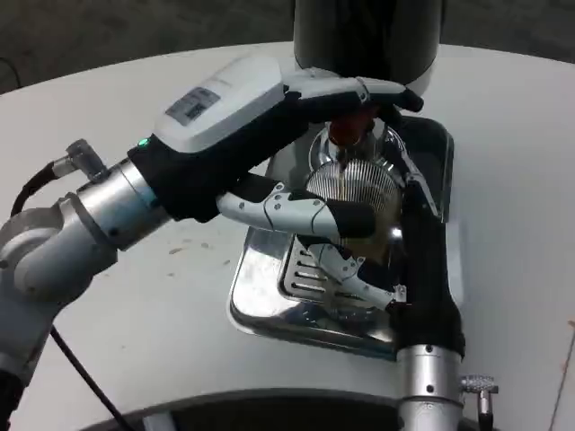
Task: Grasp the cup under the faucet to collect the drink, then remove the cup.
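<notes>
Holding the cup (pixel 355 193) under the faucet (pixel 349 133) is the step in hand, by my judgement. The ribbed clear cup is held up above the metal drip tray (pixel 269 296), directly below the faucet's red tip, with the dark drink dispenser (pixel 368 36) just behind it. The left hand (pixel 269 135) reaches across, its upper fingers (pixel 377 90) resting by the faucet and a lower finger lying along the cup's near side; it is at the faucet, not wrapped on the cup. The right hand (pixel 395 224) comes up from below the tray, beside the cup, and holds it up. The risk: a loose hold could let the cup tip or slide from under the faucet, spilling drink onto the tray and white table (pixel 135 296).
</notes>
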`<state>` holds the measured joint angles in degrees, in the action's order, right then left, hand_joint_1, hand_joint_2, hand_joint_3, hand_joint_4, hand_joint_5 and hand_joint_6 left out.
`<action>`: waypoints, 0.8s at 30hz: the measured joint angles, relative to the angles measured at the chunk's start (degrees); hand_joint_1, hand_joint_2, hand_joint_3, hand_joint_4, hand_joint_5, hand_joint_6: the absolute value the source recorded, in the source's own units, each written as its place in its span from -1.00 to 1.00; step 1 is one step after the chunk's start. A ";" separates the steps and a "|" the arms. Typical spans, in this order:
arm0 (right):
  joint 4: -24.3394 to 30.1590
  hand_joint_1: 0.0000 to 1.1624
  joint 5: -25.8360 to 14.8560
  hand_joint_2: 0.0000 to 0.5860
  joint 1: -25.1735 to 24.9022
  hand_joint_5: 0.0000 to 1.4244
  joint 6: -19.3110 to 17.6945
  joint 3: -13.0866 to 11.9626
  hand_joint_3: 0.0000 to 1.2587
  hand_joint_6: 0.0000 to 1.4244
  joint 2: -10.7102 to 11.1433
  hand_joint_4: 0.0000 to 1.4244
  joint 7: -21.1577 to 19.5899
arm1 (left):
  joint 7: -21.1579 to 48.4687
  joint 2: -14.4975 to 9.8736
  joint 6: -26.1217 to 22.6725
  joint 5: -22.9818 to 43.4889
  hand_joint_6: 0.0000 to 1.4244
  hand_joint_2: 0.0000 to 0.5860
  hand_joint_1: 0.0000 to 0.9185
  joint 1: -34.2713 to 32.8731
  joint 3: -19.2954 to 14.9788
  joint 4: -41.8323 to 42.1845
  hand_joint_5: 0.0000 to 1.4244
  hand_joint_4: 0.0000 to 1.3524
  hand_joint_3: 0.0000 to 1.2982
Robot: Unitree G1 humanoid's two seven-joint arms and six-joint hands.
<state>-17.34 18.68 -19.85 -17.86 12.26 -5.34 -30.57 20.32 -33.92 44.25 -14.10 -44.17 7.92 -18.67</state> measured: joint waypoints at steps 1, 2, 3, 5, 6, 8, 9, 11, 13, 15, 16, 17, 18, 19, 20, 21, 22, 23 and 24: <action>-0.29 0.66 -0.01 -0.49 -0.19 -0.47 0.00 0.00 -0.67 -0.54 -0.06 -0.55 -0.01 | 0.00 0.00 0.00 0.00 -0.66 -0.73 -1.00 0.00 0.00 0.00 -0.46 -0.54 -0.56; -0.59 0.66 -0.01 -0.48 -0.46 -0.46 -0.03 0.00 -0.67 -0.54 -0.14 -0.55 -0.02 | 0.00 0.00 0.00 0.00 -0.66 -0.73 -1.00 0.00 -0.02 -0.01 -0.46 -0.54 -0.56; -0.72 0.66 -0.01 -0.47 -0.65 -0.44 -0.07 0.00 -0.66 -0.53 -0.20 -0.53 -0.02 | 0.00 0.00 0.00 0.00 -0.66 -0.73 -1.00 0.00 -0.03 -0.01 -0.45 -0.54 -0.56; -1.46 0.66 -0.02 -0.48 -1.36 -0.41 -0.16 -0.04 -0.65 -0.53 -0.46 -0.49 -0.05 | 0.00 0.00 -0.01 0.01 -0.66 -0.72 -1.00 0.00 -0.07 -0.02 -0.45 -0.54 -0.56; -1.82 0.66 -0.02 -0.48 -1.67 -0.39 -0.21 -0.05 -0.63 -0.51 -0.57 -0.47 -0.08 | 0.00 -0.01 -0.02 0.01 -0.66 -0.72 -1.00 0.00 -0.08 -0.03 -0.45 -0.54 -0.56; -2.73 0.68 -0.02 -0.48 -2.40 -0.37 -0.41 -0.09 -0.60 -0.50 -0.87 -0.44 -0.19 | 0.00 -0.02 -0.03 0.01 -0.66 -0.72 -1.00 -0.01 -0.09 -0.05 -0.45 -0.53 -0.55; -2.84 0.68 -0.02 -0.48 -2.53 -0.36 -0.43 -0.12 -0.60 -0.50 -0.92 -0.42 -0.21 | 0.00 -0.02 -0.03 0.01 -0.66 -0.72 -1.00 -0.01 -0.09 -0.05 -0.45 -0.53 -0.55; -3.60 0.71 -0.01 -0.48 -3.07 -0.31 -0.76 -0.25 -0.54 -0.46 -1.20 -0.37 -0.23 | -0.01 -0.03 -0.03 0.02 -0.66 -0.72 -1.00 -0.02 -0.12 -0.06 -0.45 -0.53 -0.55; -4.35 0.73 -0.01 -0.47 -3.46 -0.26 -1.17 -0.41 -0.47 -0.41 -1.33 -0.34 -0.39 | -0.01 -0.04 -0.03 0.02 -0.66 -0.71 -1.00 -0.02 -0.14 -0.08 -0.45 -0.53 -0.55; -4.80 0.75 0.02 -0.49 -3.56 -0.23 -1.88 -0.53 -0.42 -0.38 -1.33 -0.30 -0.60 | -0.01 -0.05 -0.03 0.03 -0.66 -0.71 -1.00 -0.02 -0.17 -0.09 -0.45 -0.53 -0.55; -4.94 0.76 0.02 -0.50 -3.64 -0.21 -2.00 -0.60 -0.40 -0.38 -1.33 -0.28 -0.67 | -0.01 -0.05 -0.04 0.03 -0.66 -0.71 -1.00 -0.02 -0.19 -0.10 -0.45 -0.53 -0.55; -5.11 0.77 0.04 -0.50 -3.72 -0.19 -2.08 -0.63 -0.37 -0.35 -1.33 -0.26 -0.68 | -0.01 -0.05 -0.06 0.03 -0.66 -0.71 -1.00 -0.02 -0.21 -0.12 -0.45 -0.53 -0.55; -5.19 0.77 0.04 -0.50 -3.80 -0.18 -2.11 -0.67 -0.35 -0.35 -1.33 -0.24 -0.73 | -0.02 -0.05 -0.06 0.05 -0.66 -0.71 -1.00 -0.02 -0.21 -0.12 -0.45 -0.53 -0.55; -5.33 0.77 0.04 -0.50 -3.92 -0.16 -2.14 -0.74 -0.33 -0.33 -1.32 -0.22 -0.76 | -0.02 -0.05 -0.07 0.07 -0.66 -0.71 -1.00 -0.02 -0.22 -0.14 -0.45 -0.53 -0.55; -5.40 0.78 0.05 -0.50 -3.97 -0.14 -2.18 -0.76 -0.31 -0.32 -1.31 -0.21 -0.79 | -0.02 -0.05 -0.07 0.08 -0.66 -0.71 -1.00 -0.02 -0.22 -0.15 -0.45 -0.53 -0.55; -5.57 0.78 0.06 -0.50 -4.08 -0.13 -2.28 -0.79 -0.29 -0.31 -1.30 -0.19 -0.81 | -0.02 -0.05 -0.10 0.16 -0.66 -0.71 -1.00 -0.02 -0.23 -0.17 -0.46 -0.53 -0.55; -5.72 0.78 0.08 -0.50 -4.16 -0.11 -2.38 -0.86 -0.26 -0.30 -1.29 -0.18 -0.86 | -0.02 -0.05 -0.12 0.21 -0.66 -0.71 -1.00 -0.02 -0.23 -0.19 -0.46 -0.53 -0.55; -5.85 0.77 0.08 -0.50 -4.25 -0.10 -2.45 -0.91 -0.24 -0.28 -1.27 -0.16 -0.89 | -0.02 -0.05 -0.13 0.22 -0.66 -0.71 -1.00 -0.02 -0.24 -0.19 -0.46 -0.53 -0.55; -6.14 0.76 0.10 -0.50 -4.44 -0.09 -2.61 -1.04 -0.23 -0.27 -1.24 -0.14 -0.91 | -0.02 -0.05 -0.16 0.25 -0.66 -0.71 -1.00 -0.01 -0.24 -0.20 -0.46 -0.53 -0.55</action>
<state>-23.48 18.77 -24.30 -20.47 11.22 -6.58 -31.48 20.30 -33.97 44.09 -13.84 -44.18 7.68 -18.87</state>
